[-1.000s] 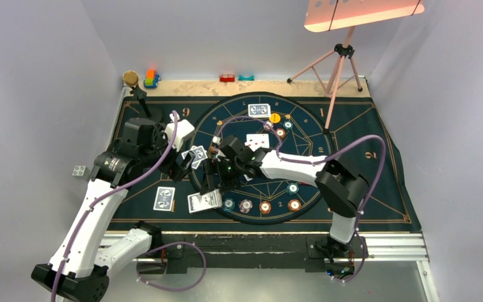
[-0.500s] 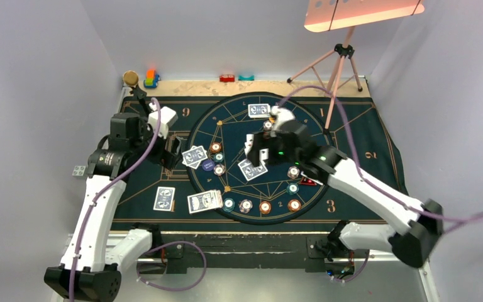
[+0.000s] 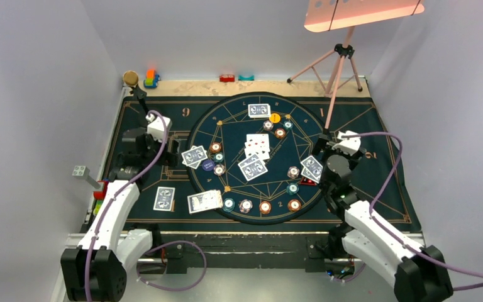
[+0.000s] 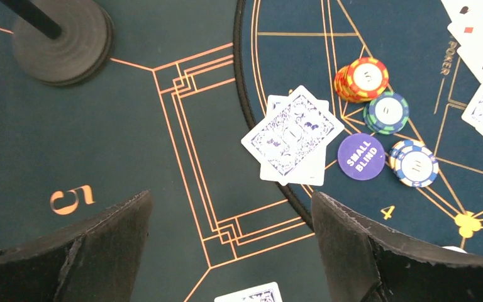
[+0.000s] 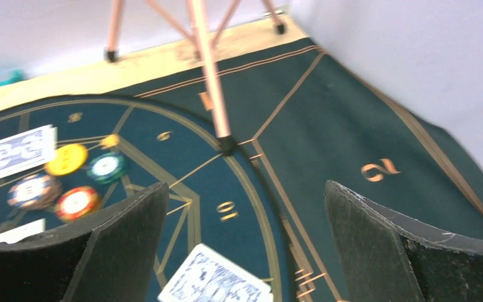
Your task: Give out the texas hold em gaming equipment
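Blue-backed cards lie around the round mat (image 3: 302,113): a pair at the far side (image 3: 259,110), a pair in the middle (image 3: 252,167), a pair at the left rim (image 3: 194,155) (image 4: 292,135), and a pair at the right rim (image 3: 312,168) (image 5: 214,283). Face-up cards (image 3: 258,143) lie in the centre. Chip stacks (image 4: 360,78) and a purple small-blind disc (image 4: 360,156) sit beside the left pair. A yellow disc (image 3: 275,117) and a red triangle (image 3: 308,182) also lie on the mat. My left gripper (image 3: 176,154) (image 4: 229,211) hangs open and empty above the cloth, left of that pair. My right gripper (image 3: 332,158) (image 5: 245,195) is open and empty above the right rim.
A black stand's base (image 4: 60,41) sits at the far left, and a pink tripod's foot (image 5: 226,145) stands just ahead of my right gripper. More cards (image 3: 164,197) (image 3: 204,201) and a row of chips (image 3: 265,206) line the near side. Toy blocks (image 3: 151,78) rest on the back ledge.
My right arm swung from the mat's left side across the middle to the right rim; blue-backed cards now lie in the middle and at that rim. My left arm drew back leftward.
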